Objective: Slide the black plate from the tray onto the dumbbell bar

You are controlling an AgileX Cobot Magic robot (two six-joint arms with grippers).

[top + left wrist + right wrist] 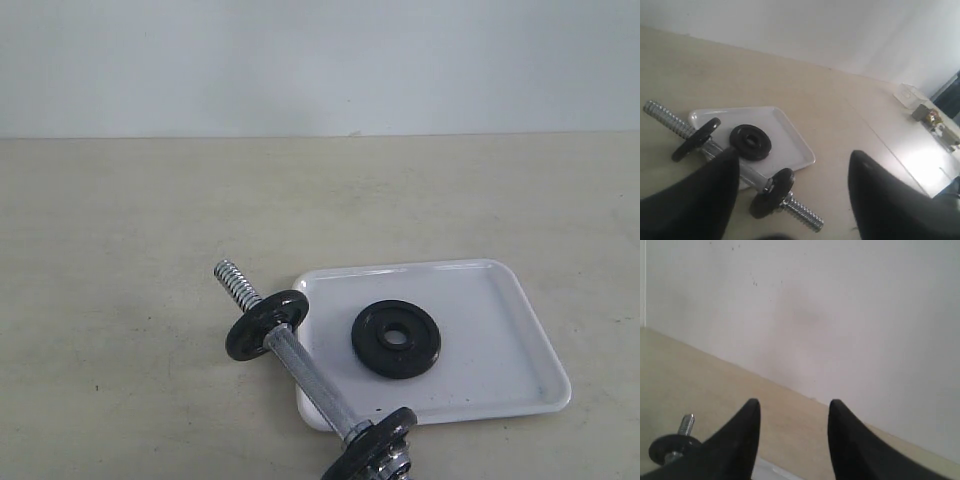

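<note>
The black plate (396,338) (750,142) lies flat in the white tray (500,330) (785,135). Across the tray's left edge rests the dumbbell bar (305,370) (747,172), with a black disc near each threaded end. Neither gripper shows in the exterior view. My left gripper (792,165) is open, well above the table, with the bar's near end seen between its fingers. My right gripper (794,410) is open and empty, facing the wall; the bar's far end (675,442) shows beside one finger.
The tan table (150,230) runs back to a white wall (320,60). In the left wrist view a clear box (910,95) and small items (932,117) sit at the table's far side.
</note>
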